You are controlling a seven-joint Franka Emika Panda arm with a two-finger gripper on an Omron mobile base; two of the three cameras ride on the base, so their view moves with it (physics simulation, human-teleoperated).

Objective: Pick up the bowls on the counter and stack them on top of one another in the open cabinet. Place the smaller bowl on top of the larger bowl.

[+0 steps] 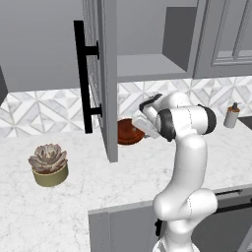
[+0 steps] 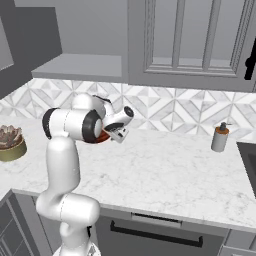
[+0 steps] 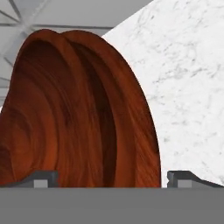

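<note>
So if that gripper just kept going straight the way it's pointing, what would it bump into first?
Most likely the reddish-brown bowl. In the hand view the gripper stands open with the bowl directly ahead between its tips, and the counter lies beyond. How much gap is left is hard to judge.

A kitchen: marble counter (image 1: pixel 59 206), grey wall cabinets (image 2: pixel 190 40) (one open), patterned tile backsplash (image 2: pixel 170 107).

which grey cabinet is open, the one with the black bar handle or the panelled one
The open cabinet with the black bar handle: its door is swung out, baring the shelf. The panelled cabinet is shut.
</note>
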